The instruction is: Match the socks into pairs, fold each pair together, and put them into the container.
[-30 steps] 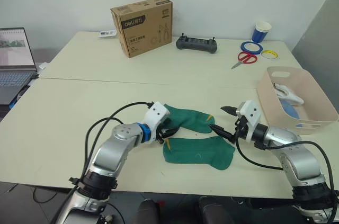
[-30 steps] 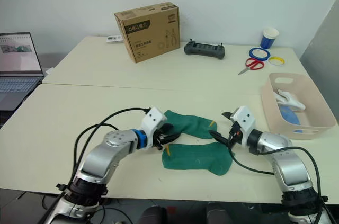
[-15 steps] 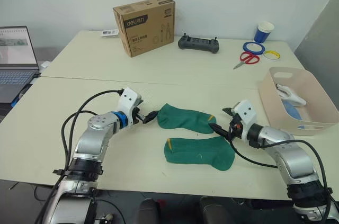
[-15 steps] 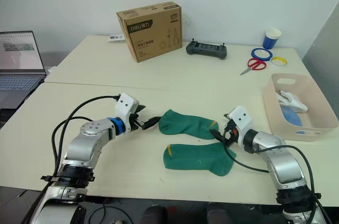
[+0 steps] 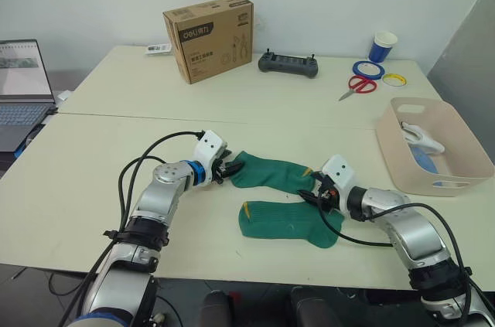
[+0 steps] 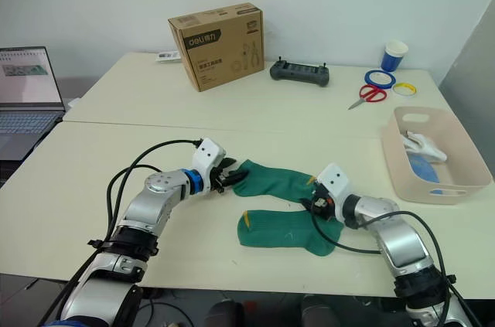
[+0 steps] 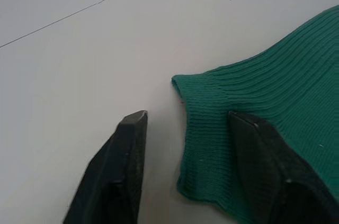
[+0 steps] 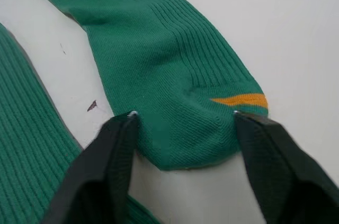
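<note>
Both grippers have closed in on the upper green sock (image 5: 271, 175): left gripper (image 7: 185, 128) spread, straddling its cuff corner; right gripper (image 8: 183, 123) spread around its toe. Second green sock (image 5: 288, 223) lies just beside; container (image 5: 456, 158) sits beyond the right gripper.

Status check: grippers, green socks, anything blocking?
Left gripper open at far green sock cuff. Right gripper open, straddling its toe. Near green sock flat alongside. No obstruction between.
</note>
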{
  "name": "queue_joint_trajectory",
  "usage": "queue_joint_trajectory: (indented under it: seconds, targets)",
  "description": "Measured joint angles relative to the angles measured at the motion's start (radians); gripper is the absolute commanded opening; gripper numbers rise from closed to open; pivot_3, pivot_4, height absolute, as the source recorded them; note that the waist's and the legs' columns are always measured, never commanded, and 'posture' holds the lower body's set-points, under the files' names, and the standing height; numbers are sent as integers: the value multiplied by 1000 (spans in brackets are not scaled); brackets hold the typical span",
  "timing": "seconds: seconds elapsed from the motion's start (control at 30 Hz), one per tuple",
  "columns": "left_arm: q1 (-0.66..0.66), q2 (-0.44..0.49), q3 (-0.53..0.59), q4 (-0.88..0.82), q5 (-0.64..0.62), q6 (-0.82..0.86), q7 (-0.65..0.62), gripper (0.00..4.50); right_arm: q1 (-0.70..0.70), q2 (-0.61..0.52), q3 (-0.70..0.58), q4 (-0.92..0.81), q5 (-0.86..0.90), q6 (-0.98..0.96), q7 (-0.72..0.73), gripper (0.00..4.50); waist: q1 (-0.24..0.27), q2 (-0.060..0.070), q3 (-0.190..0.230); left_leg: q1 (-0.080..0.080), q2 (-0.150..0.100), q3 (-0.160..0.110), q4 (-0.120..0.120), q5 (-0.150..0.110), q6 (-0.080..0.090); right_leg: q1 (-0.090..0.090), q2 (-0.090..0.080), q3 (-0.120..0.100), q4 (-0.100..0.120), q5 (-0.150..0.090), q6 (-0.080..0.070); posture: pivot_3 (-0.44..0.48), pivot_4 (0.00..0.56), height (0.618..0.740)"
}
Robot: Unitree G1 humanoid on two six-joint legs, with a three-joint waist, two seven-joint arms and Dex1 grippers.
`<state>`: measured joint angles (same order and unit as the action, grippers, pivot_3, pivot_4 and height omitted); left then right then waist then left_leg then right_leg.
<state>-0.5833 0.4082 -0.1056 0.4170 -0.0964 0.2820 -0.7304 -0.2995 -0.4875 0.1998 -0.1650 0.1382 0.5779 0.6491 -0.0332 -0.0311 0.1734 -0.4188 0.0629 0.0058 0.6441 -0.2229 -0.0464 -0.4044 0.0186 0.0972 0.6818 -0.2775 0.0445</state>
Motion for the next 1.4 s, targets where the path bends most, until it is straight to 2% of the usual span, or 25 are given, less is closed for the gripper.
queue_joint_trajectory:
  seconds: [0.17,0.2,0.57,0.87,1.07,1.23,1.4]
  targets:
    - [0,0,1,-1,0,-1,-1,10,-11,12,1,16,-5,-4,-2,242,-1,0,0,0,0,0,0,0,0,0,0,0,0,0,0,0,150,740]
    - [0,0,1,-1,0,0,-1,0,-12,11,1,17,-6,-5,-2,20,-1,0,0,0,0,0,0,0,0,0,0,0,0,0,0,0,150,740]
    - [5,8,3,-31,-4,38,-3,0,-43,-25,-26,61,-9,-54,29,20,-1,0,0,0,0,0,0,0,0,0,0,0,0,0,0,0,150,740]
    - [86,31,50,-416,-157,404,-19,0,-158,-94,-62,77,56,-76,186,20,-2,0,0,-1,0,-1,0,0,0,0,0,0,0,0,0,0,150,740]
    - [167,13,83,-700,-288,678,50,0,-267,-142,-59,217,79,-144,333,20,-3,0,1,0,0,-1,0,0,0,0,0,0,0,0,0,0,150,740]
    - [168,2,132,-771,-354,776,110,0,-354,-142,-59,325,79,-188,386,20,-6,0,1,0,0,-1,0,0,0,0,0,0,0,0,-1,0,150,740]
    - [180,40,169,-790,-419,823,98,0,-377,-143,-60,366,78,-205,398,20,-7,0,1,0,0,-1,0,0,0,0,0,0,-1,1,-2,0,150,740]
